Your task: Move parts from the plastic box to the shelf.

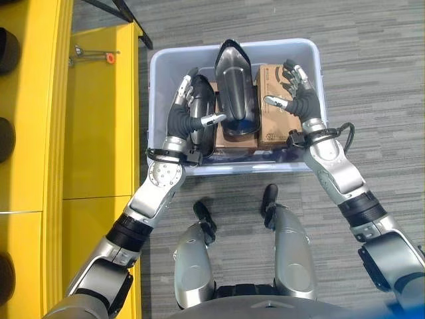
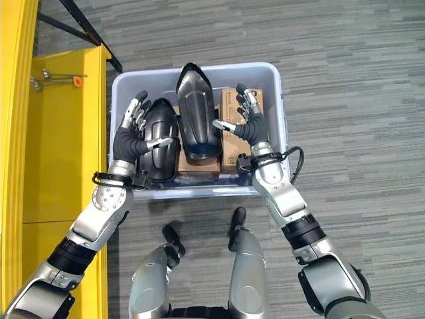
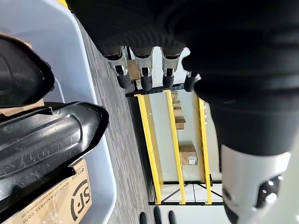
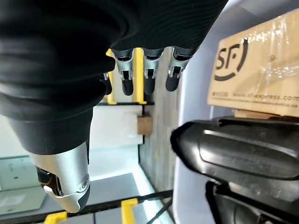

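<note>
Seen from above: a pale translucent plastic box [image 1: 154, 73] on grey striped carpet [image 1: 372, 53], with a yellow shelf [image 1: 99, 119] along the robot's left.

Inside the box, two glossy black moulded parts and brown cardboard cartons [image 1: 272, 133]. Tall black part [image 1: 236, 90] standing near the middle, long and tapering to a point at the far end, hollowed like a scoop, resting on a carton. Second black part [image 2: 159, 149] lying at the left side of the box, rounded and shell-like, hard and smooth with faint scuffs (plastic, by the look of it).

Left hand [image 1: 189, 109] reaching into the box beside the second part, fingers straight and spread, thumb pointing inward toward the tall part; nothing held. Right hand [image 1: 295, 93] over the cartons on the opposite side, likewise spread wide, thumb aimed at the tall part; nothing held. Both hands flanking the tall part, near it but apparently not yet touching.

Judged as the reach-and-grasp step, very early in the task: all parts still in the box, shelf surface nearby bare apart from a small metal tool with an orange tip [image 1: 93, 54].

Next move probably calls for closing both hands inward on the tall part's slick sides, squeezing evenly, lifting clear of the box rim, then turning left toward the shelf. Possible risk: smooth curved shell slipping between the palms.
</note>
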